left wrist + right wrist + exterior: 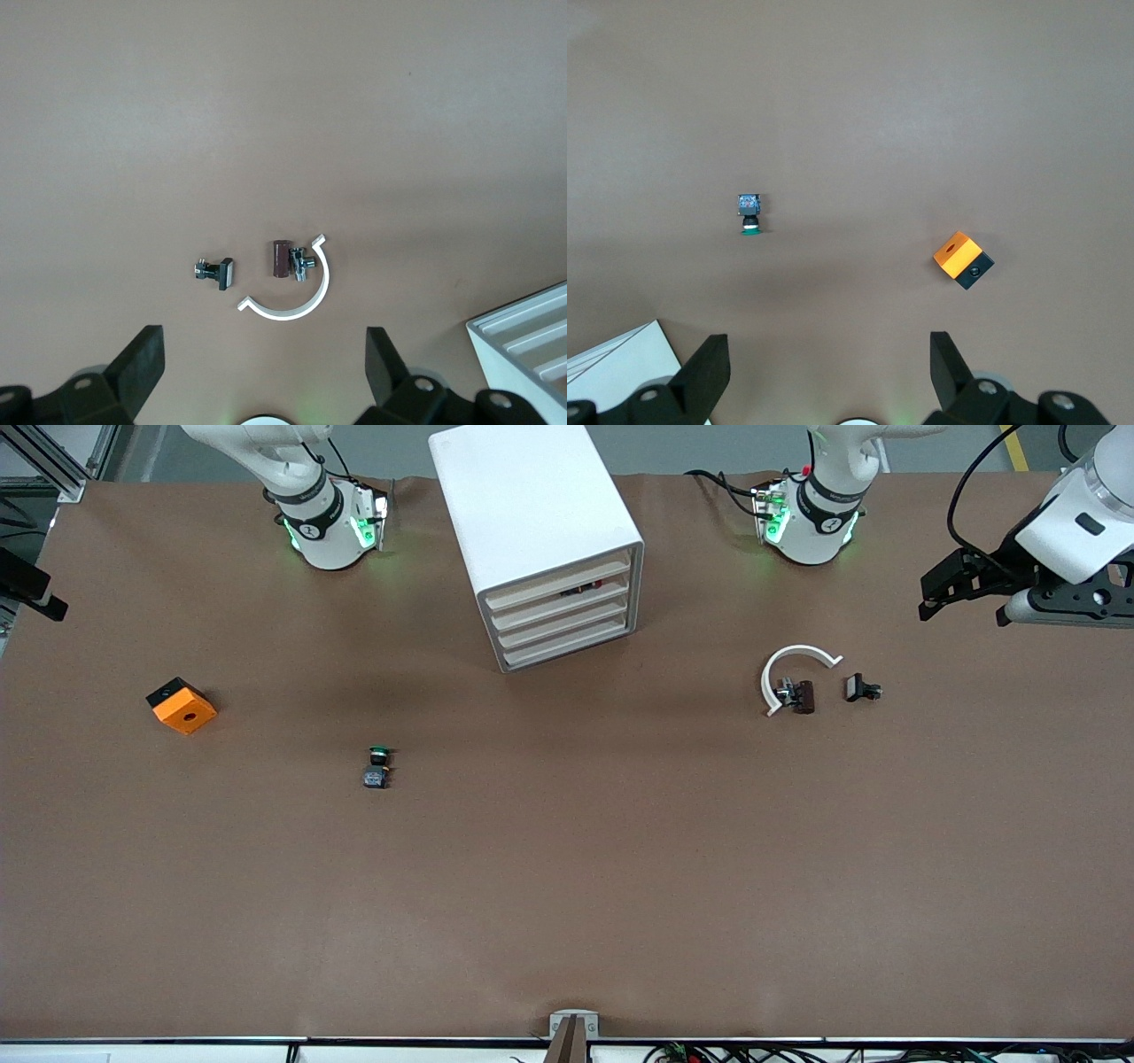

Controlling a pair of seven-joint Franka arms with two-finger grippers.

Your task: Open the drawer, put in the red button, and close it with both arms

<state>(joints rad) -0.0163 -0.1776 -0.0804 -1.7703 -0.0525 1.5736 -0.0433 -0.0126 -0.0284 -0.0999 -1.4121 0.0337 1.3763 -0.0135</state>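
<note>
My right hand [830, 345] hangs high over the right arm's end of the desk [567, 886], fingers spread as wide as they go and holding nothing. Under it lie the orange block [182, 705] and, nearer the middle, the green button [379, 766]; neither is mine to move.

In the middle stands the cabinet [532, 505]. A small red and black thing shows in the gap above the front of the top drawer [549, 595], and I take it for the red button [592, 585], since no red cap lies anywhere on the desk. All four fronts look level with each other, so I judge the button is in and the drawer pushed home, or very nearly; I cannot tell whether it is quite flush.

Toward the left arm's end lie a white curved clip [797, 657] with a brown part [803, 695] just beside it, and a small black part [859, 688] a little apart.

My left hand [266, 341] hangs over those, wide open too and empty.

If anything is left, it is the closing: both hands down to the top front, pressing evenly and straight in.
</note>
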